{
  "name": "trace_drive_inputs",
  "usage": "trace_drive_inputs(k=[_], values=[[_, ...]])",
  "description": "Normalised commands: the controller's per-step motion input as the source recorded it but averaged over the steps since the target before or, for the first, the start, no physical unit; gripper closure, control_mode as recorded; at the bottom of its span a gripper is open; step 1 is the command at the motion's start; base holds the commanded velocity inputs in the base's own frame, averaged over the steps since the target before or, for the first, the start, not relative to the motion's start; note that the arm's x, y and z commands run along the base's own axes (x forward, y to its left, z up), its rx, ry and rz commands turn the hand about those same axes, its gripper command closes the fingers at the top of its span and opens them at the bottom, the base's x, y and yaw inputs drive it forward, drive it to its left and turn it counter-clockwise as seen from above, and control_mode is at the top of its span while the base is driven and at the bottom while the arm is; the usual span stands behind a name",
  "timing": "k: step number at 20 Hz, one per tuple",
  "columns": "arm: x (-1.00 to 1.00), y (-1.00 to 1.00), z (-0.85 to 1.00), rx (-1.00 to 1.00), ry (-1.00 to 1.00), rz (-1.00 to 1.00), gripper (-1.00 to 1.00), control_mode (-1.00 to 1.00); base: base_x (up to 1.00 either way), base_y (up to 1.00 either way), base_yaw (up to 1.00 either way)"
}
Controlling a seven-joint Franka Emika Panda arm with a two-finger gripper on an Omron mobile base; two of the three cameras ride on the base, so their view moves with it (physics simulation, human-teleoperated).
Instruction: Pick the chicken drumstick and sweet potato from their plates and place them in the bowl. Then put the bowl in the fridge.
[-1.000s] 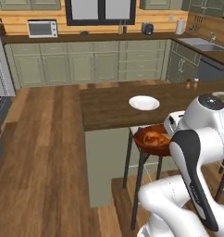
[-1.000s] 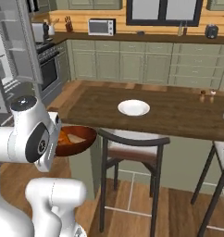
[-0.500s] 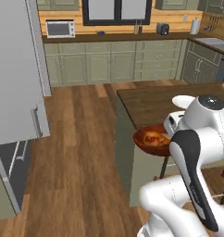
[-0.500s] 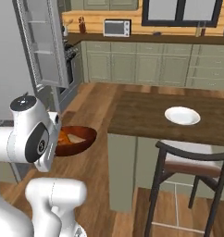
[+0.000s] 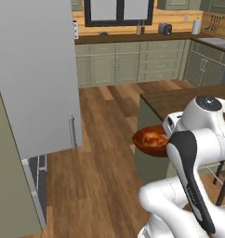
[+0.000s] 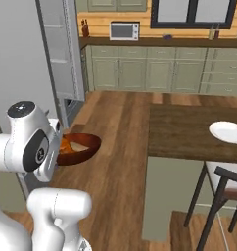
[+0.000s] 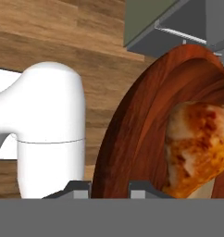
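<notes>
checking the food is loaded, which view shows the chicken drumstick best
The hand view: the glossy orange-brown roasted chicken drumstick sits large inside the reddish-brown wooden bowl. The left base view shows it small in the bowl; the right base view gives an orange glimpse beside the arm.

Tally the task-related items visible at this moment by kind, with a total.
Bowl: 1
Chicken drumstick: 1
Sweet potato: 1
White plate: 1
Fridge: 1
Total: 5
</notes>
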Motion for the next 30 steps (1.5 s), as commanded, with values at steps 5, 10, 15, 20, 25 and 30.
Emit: trace_drive_inputs(k=[5,10,15,20,25,30], values=[[0.00,0.00,0.00,0.00,0.00,0.00,1.00,1.00,0.53,-0.17,0.00],[0.00,0.00,0.00,0.00,0.00,0.00,1.00,1.00,0.86,0.00,0.10],[0.00,0.00,0.00,0.00,0.00,0.00,1.00,1.00,0.83,-0.27,0.05],[0.00,0.00,0.00,0.00,0.00,0.00,1.00,1.00,0.75,-0.48,0.04],[0.00,0.00,0.00,0.00,0.00,0.00,1.00,1.00,0.88,-0.08,0.05],[0.00,0.00,0.00,0.00,0.00,0.00,1.00,1.00,0.82,0.00,0.11]])
